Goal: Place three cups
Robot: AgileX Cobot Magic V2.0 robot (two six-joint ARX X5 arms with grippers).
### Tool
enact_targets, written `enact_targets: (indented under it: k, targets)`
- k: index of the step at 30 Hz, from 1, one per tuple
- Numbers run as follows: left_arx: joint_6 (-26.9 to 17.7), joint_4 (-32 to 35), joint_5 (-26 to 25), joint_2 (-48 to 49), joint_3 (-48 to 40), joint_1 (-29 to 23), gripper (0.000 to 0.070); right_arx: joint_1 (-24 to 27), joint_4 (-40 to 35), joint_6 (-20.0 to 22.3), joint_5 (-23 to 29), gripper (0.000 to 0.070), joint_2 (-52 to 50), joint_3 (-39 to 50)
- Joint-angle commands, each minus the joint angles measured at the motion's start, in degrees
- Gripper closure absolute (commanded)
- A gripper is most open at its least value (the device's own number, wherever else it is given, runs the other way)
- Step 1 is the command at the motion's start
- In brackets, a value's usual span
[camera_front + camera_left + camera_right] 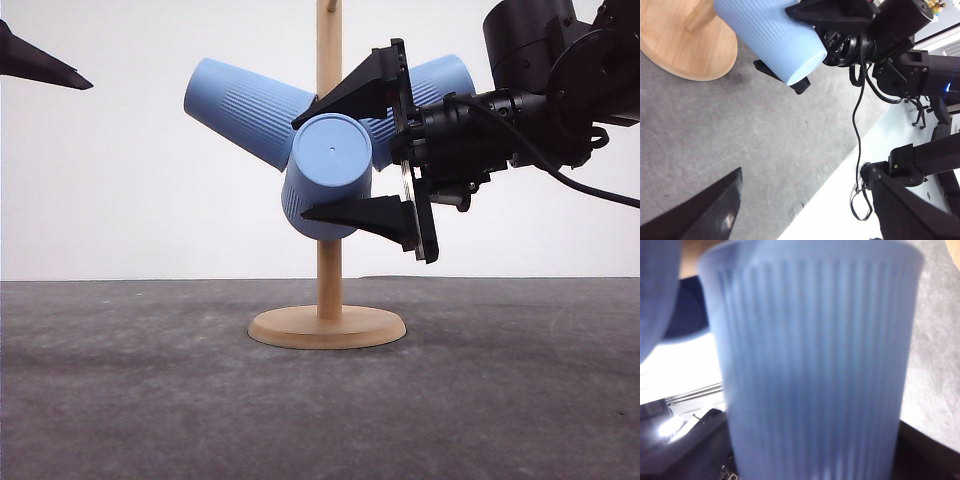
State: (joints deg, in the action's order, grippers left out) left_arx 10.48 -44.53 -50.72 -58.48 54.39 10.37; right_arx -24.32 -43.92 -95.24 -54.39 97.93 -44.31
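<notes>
Evidently hanging the third cup (pixel 328 175) on the rack (pixel 328 325), right fingers (pixel 355 212) spread around it but seemingly clear, two cups (pixel 245 105) already pegged, left fingers (pixel 705 212) wide and idle.

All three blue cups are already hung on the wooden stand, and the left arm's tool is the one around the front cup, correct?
Not quite: it is the right tool, not the left, whose fingers sit above and below the front cup, as the front view shows. The left tool is off to the side, away from the wooden stand. The other two cups do sit on the stand.
</notes>
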Motion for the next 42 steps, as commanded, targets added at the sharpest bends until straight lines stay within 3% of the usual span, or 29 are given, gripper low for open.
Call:
enact_targets:
  k: [1, 8, 23, 35, 39, 42]
  targets:
    - [-0.8, 0.4, 0.1, -0.3, 1.3, 0.1, 0.0214, 0.0, -0.6, -0.1, -0.2, 0.0110, 0.0, -0.5]
    - [-0.8, 0.4, 0.1, -0.3, 1.3, 0.1, 0.0214, 0.0, -1.0, -0.4, -1.5, 0.0077, -0.2, -0.5]
    - [-0.8, 0.2, 0.1, -0.3, 1.3, 0.1, 0.0214, -0.1, -0.9, -0.3, -2.8, 0.0075, -2.9, 2.5]
    - [-1.0, -0.7, 0.1, -0.2, 1.3, 0.1, 0.0214, -0.1, -1.0, 0.3, -2.8, 0.0075, -13.2, 14.4]
    - [-1.1, -0.9, 0.1, -0.2, 1.3, 0.1, 0.0214, 0.2, -0.8, 2.7, -3.3, 0.0087, -20.7, 19.7]
    - [-1.1, -0.9, 0.1, -0.2, 1.3, 0.1, 0.0214, 1.7, 2.0, 7.1, -3.8, 0.0160, -27.6, 22.9]
